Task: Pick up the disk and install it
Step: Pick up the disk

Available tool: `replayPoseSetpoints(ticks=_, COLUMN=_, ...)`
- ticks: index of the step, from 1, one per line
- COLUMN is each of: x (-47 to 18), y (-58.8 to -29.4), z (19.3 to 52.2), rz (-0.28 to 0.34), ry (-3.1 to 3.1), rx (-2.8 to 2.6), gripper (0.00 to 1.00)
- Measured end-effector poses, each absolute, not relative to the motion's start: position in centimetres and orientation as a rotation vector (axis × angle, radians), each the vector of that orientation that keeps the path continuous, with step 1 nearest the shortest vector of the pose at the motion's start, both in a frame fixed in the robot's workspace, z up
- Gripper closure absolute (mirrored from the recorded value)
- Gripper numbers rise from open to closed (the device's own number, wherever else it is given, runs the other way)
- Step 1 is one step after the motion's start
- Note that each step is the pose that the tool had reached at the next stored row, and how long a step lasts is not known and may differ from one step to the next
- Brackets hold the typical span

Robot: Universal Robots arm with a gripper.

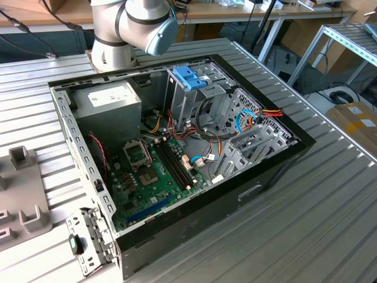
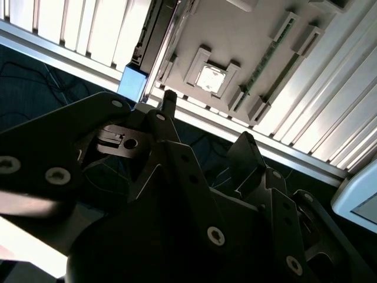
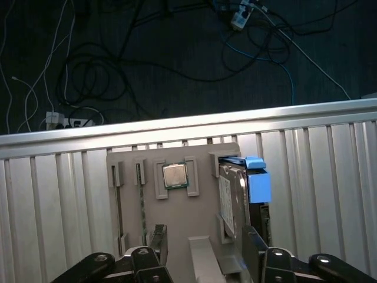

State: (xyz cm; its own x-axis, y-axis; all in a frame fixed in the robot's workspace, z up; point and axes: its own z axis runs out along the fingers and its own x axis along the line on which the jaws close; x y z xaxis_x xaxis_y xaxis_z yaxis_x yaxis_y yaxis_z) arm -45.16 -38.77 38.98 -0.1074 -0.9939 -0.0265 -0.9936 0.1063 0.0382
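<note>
The gripper [image 3: 205,240] hangs over a grey fixture plate [image 3: 177,215] that lies on the slatted metal table [image 3: 59,200] close to its edge. Its two dark fingers [image 3: 158,237] are spread wide and hold nothing. In the first wrist view the disk [image 3: 231,191] stands on edge in a slot at one side of that plate. Its white label faces a square silver chip [image 3: 175,175] seated in the neighbouring pocket, and its light-blue carrier frame juts out on the far side. One finger sits near the disk's lower end, but whether it touches the drive cannot be told from this angle. The second wrist view looks past the gripper [image 2: 208,121] at the same plate, where the disk [image 2: 154,35] appears as a dark band ending in a blue tab. In the exterior view an open computer case [image 1: 277,171] lies on the table with its motherboard exposed. A bare blue bracket [image 1: 189,78] sits at the top of its drive cage, just below the arm's base [image 1: 115,35].
</note>
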Motion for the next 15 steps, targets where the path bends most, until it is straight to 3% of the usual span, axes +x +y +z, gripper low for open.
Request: replayPoseSetpoints(ticks=15, x=-45.16, y=-38.74, z=38.7, rz=-0.072, ry=-2.332, rx=2.095, gripper=0.38)
